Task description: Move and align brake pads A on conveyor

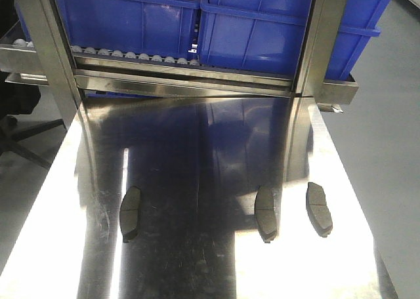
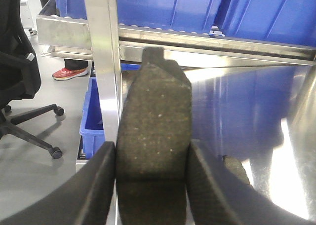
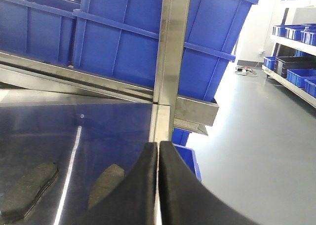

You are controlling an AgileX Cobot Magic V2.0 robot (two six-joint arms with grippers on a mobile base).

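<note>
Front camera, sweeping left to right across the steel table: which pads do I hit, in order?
In order: left brake pad → middle brake pad → right brake pad. The last two sit close together, and all three lie on the steel table.

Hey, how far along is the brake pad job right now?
Done: nothing visible; a roller conveyor is in view at the back. In hand: the left gripper holds one brake pad between its jaws. Left: three pads lie on the steel table, the left pad, middle pad and right pad, all to be moved and aligned. The right gripper is shut and empty.
</note>
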